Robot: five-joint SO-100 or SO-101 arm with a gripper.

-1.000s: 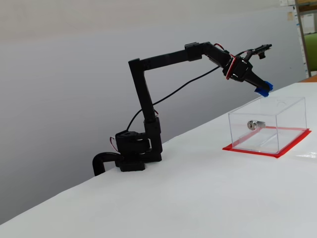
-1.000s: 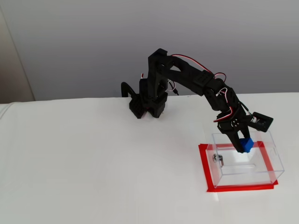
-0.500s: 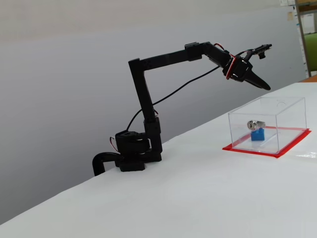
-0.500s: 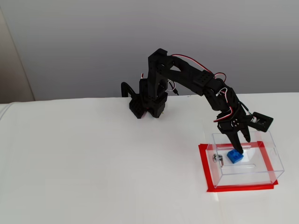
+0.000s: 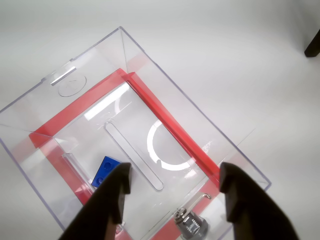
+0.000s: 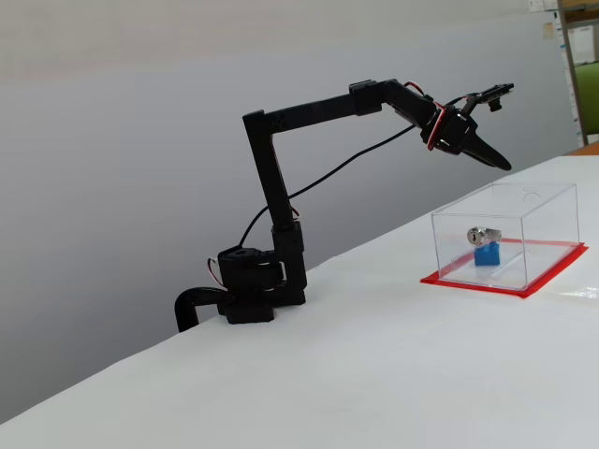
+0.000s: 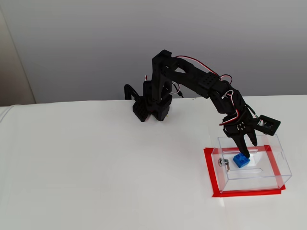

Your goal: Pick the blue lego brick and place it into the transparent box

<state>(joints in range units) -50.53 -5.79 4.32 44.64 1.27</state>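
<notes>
Wrist view: gripper (image 5: 172,182) fingers spread wide, empty, above transparent box (image 5: 55,80); blue lego brick (image 5: 104,170) lies on box floor just outside the view's left finger.

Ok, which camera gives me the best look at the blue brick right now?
The higher fixed view: the blue brick shows whole on the clear box's floor. The wrist view has the open hand covering part of it; the side fixed view shows it small behind the silver lock.
</notes>
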